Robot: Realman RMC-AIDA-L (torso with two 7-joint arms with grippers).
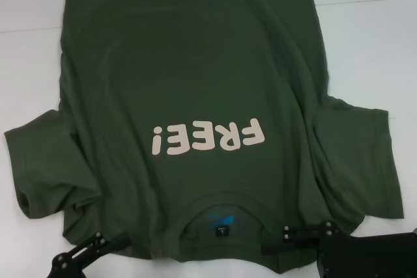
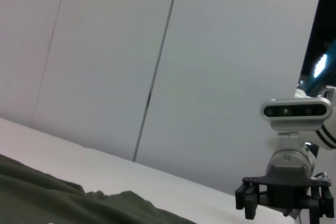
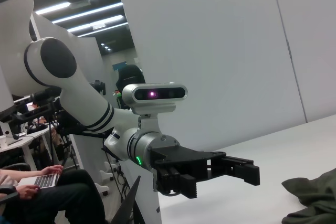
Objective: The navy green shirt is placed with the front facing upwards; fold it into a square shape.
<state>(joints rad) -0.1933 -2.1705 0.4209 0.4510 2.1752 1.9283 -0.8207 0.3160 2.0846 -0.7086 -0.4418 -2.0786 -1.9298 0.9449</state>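
The navy green shirt (image 1: 195, 83) lies spread flat, front up, on the white table (image 1: 371, 50). Its cream "FREE!" lettering (image 1: 208, 138) reads upside down to me, and the collar with its blue neck label (image 1: 221, 222) is at the near edge. Both sleeves stick out sideways, a little rumpled. My left gripper (image 1: 79, 250) hovers open at the near left, by the shoulder. My right gripper (image 1: 307, 230) hovers open at the near right shoulder, beside the collar. Neither holds cloth. The left wrist view shows the shirt's edge (image 2: 42, 198) and the right gripper (image 2: 286, 200); the right wrist view shows the left gripper (image 3: 231, 167).
Bare white table surrounds the shirt on the left (image 1: 26, 63) and right. The shirt's hem runs past the far edge of the head view. White wall panels (image 2: 210, 77) stand behind the table. A seated person with a laptop (image 3: 42, 182) is off to the side.
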